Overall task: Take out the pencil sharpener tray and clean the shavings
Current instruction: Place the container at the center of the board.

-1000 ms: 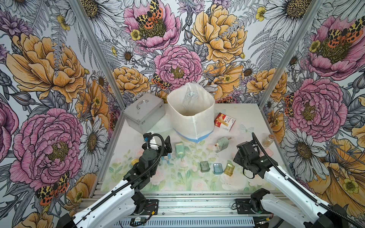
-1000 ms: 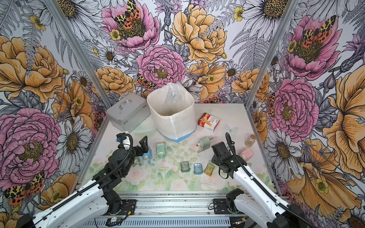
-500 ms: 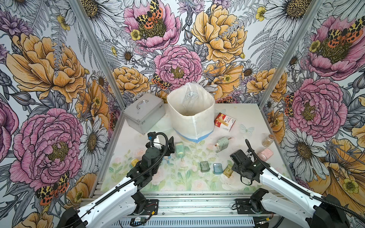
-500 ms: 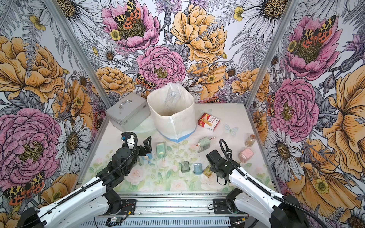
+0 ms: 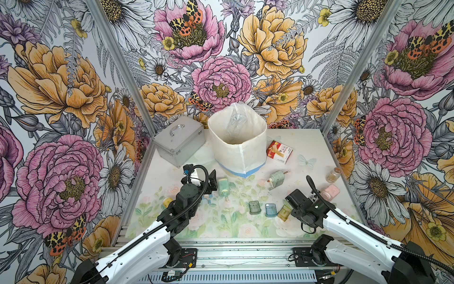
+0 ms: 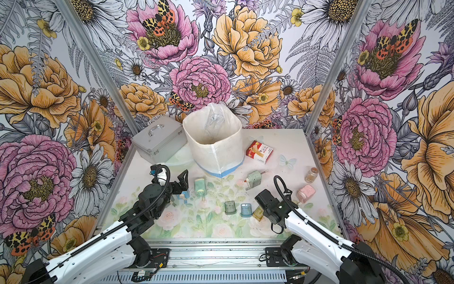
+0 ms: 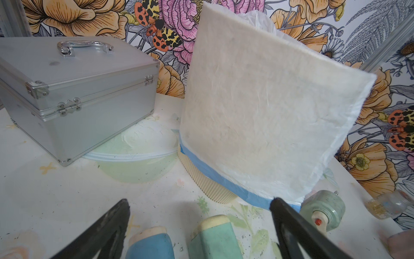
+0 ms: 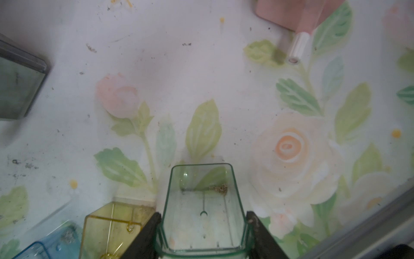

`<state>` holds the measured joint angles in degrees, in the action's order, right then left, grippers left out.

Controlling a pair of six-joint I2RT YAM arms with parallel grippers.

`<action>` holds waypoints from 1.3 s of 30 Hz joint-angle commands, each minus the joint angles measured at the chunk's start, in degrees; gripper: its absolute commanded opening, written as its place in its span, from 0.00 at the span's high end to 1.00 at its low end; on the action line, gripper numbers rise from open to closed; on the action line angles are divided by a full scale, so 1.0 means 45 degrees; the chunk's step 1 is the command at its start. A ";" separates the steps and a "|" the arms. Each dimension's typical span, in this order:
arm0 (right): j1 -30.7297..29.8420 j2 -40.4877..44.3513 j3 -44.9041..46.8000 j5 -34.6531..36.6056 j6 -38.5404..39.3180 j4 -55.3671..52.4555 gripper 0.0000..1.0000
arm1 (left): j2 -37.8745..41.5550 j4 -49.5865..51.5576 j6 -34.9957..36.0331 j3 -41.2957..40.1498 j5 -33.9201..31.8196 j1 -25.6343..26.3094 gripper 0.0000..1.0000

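My right gripper [image 8: 203, 216] is shut on a clear greenish tray [image 8: 202, 208], one finger on each long side. A small brown clump of shavings [image 8: 220, 188] lies in the tray's far corner. In both top views the right wrist [image 5: 298, 202] hides this tray and hangs low beside a yellow tray [image 5: 284, 212]. My left gripper [image 7: 199, 204] is open, with a blue pencil sharpener [image 7: 150, 244] and a green one [image 7: 212, 237] below it. In a top view the left gripper [image 6: 181, 184] hangs left of the green sharpener [image 6: 199, 186]. Dark flecks [image 7: 255, 215] dot the mat.
A blue tray [image 5: 270, 209] and a dark green tray [image 5: 254, 207] lie left of the yellow one. A white lined bin [image 5: 237, 142] stands at the back centre, beside a silver case [image 5: 179, 140]. Also about: a grey-green sharpener [image 5: 276, 177], a pink one [image 5: 330, 191], a red box [image 5: 279, 151], a jar [image 5: 333, 174].
My right arm has moved back toward me and lower, stopping beside the yellow tray and uncovering the pink sharpener. My left arm has edged a little to the right. Both jaws stand as before.
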<state>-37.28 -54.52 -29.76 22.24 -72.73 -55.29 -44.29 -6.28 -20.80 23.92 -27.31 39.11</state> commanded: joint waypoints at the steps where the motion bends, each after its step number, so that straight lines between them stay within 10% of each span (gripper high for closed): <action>1: -0.0862 -0.0087 -0.0282 -0.0054 -0.0810 -0.0073 0.69 | 0.0155 -0.0224 0.0144 -0.0101 0.0310 -0.0098 0.01; 39: -0.0814 -0.0930 0.0172 -0.0803 0.2508 0.4063 0.58 | 0.0518 0.0346 0.0111 0.0156 0.0924 -0.0061 0.01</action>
<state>-41.47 -60.12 -29.80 20.12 -63.29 -37.36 -43.40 -5.63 -20.58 23.92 -24.71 39.13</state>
